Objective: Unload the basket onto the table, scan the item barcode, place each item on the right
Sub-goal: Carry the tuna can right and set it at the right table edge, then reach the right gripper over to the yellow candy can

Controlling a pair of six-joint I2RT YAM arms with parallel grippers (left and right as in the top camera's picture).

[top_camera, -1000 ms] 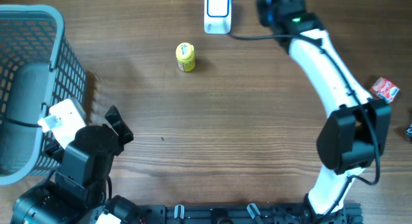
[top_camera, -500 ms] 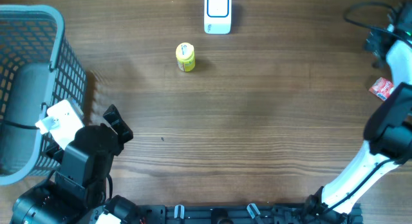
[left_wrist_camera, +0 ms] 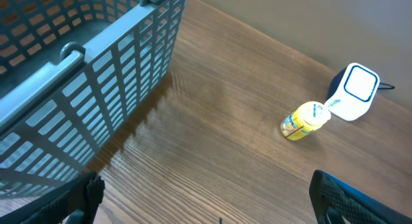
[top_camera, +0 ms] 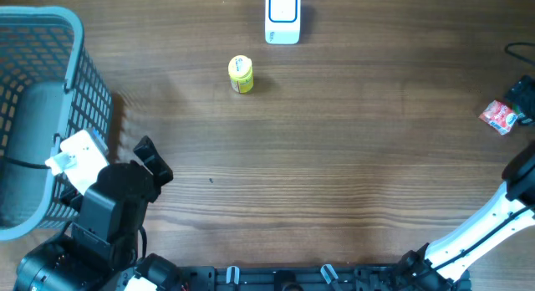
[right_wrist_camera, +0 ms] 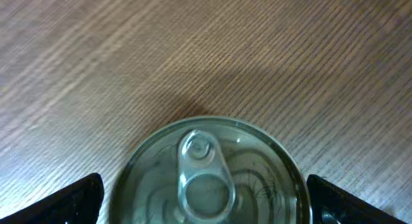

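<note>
**Right gripper** (right_wrist_camera: 206,201): the fingers are spread wide, one tip in each lower corner of the wrist view. They flank a can (right_wrist_camera: 209,166) with no visible grip on it. Whether the tips touch its wall cannot be told.

**Can:** it stands upright on the table (right_wrist_camera: 270,50) with its long axis vertical and its silver lid facing straight up into the camera. Its pull tab (right_wrist_camera: 201,172) lies flat, rivet end toward the top of the wrist view and ring end toward the gripper. The side wall is hidden. The can falls outside the overhead frame. The right arm (top_camera: 476,237) shows there, rising from the near edge and leaving at the right.

**Red packet** (top_camera: 500,117): it lies close to that right edge.

**Left gripper** (left_wrist_camera: 215,198): the fingers are likewise wide apart with nothing between them. It is poised at the near left corner, beside the blue-grey basket (top_camera: 84,57).

**Yellow bottle** (top_camera: 241,74): it sits left of centre on the far side, pale cap end toward the scanner (top_camera: 282,17). It stands upright.

**Scanner:** white with a blue-outlined face, it rests at the far edge.
</note>
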